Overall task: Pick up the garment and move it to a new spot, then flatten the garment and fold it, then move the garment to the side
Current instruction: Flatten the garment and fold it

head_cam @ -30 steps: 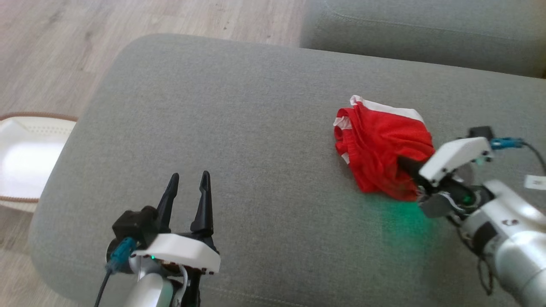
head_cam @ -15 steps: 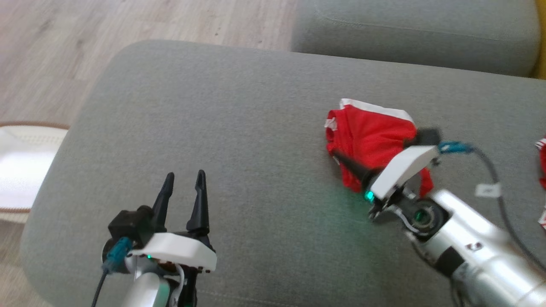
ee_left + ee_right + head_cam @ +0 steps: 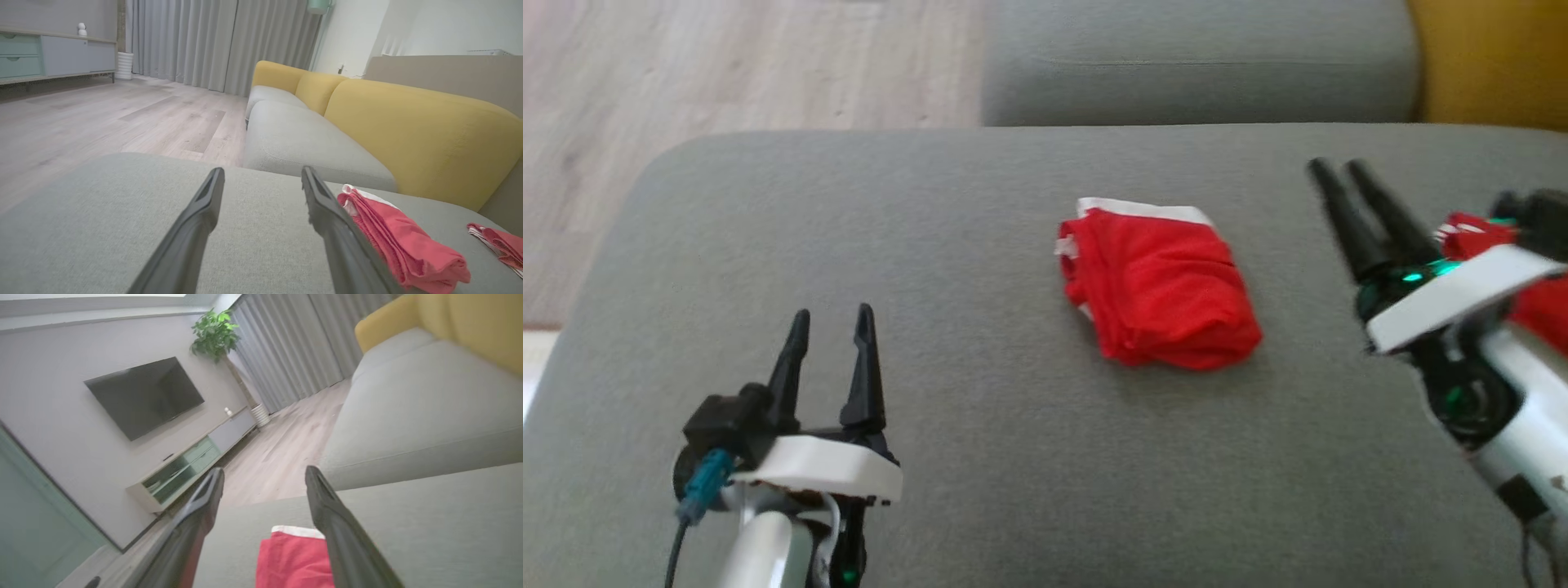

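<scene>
My left pincer (image 3: 833,314) and right pincer (image 3: 1338,170) are both open and empty lol, red shorts (image 3: 1164,298) sitting folded between them, mid sofa cushion (image 3: 931,245).

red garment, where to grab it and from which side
Probably the thick rounded fold at the near right corner of the red garment, coming in low from the right with the open right gripper, the nearer one. The layers bulge up there, giving the fingers something to pinch.

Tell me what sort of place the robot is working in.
A home living room, most likely. A wall-mounted television hangs above a low media cabinet, the grey sofa has yellow back cushions, and long grey curtains reach a wood floor.
</scene>
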`<state>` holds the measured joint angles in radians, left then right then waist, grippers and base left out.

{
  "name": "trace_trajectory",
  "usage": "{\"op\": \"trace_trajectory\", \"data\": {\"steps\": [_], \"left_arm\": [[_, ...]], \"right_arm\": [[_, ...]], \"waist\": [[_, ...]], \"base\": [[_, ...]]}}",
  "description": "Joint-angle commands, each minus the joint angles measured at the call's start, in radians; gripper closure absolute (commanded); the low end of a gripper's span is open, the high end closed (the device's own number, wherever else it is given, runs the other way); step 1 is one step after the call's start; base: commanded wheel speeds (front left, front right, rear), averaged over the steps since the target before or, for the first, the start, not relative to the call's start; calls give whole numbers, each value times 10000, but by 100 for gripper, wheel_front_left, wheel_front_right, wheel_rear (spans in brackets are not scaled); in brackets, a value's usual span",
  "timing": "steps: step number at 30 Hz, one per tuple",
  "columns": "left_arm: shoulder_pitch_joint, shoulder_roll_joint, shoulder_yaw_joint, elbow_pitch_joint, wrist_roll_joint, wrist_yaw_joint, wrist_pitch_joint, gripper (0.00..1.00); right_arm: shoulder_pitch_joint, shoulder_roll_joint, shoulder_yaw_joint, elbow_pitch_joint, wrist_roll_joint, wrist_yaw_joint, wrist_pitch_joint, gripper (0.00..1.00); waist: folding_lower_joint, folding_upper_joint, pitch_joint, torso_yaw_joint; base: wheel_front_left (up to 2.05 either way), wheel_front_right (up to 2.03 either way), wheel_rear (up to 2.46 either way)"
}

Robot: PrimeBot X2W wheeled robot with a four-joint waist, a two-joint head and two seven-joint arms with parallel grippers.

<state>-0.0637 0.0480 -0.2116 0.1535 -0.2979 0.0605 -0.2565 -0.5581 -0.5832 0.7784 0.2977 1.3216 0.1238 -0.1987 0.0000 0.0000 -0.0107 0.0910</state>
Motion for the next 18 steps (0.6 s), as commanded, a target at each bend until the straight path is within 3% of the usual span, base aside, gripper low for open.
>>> {"op": "trace_trajectory", "data": {"steps": [1, 6, 13, 14, 18], "left_arm": [[-332, 23, 438, -441, 158, -102, -53, 0], [-427, 62, 781, -605, 602, -309, -53, 0], [-374, 116, 1212, -400, 1295, -232, -53, 0], [-374, 116, 1212, -400, 1295, -232, -53, 0], [-320, 88, 1429, -182, 1520, -126, -53, 0]], "right_arm": [[174, -227, -261, -147, -321, 69, -246, 0], [563, -212, -1539, 729, -2660, 69, -602, 0], [2099, 1335, -4670, 976, -6719, 69, -627, 0], [2099, 1335, -4670, 976, -6719, 69, -627, 0], [3179, 2277, -5845, 519, -8512, 69, -628, 0]], "waist": [[0, 0, -78, -361], [0, 0, -53, -830], [0, 0, 31, -1175], [0, 0, 31, -1175], [0, 0, 96, -1180]], "base": [[0, 0, 0], [0, 0, 0], [0, 0, 0], [0, 0, 0], [0, 0, 0]]}}
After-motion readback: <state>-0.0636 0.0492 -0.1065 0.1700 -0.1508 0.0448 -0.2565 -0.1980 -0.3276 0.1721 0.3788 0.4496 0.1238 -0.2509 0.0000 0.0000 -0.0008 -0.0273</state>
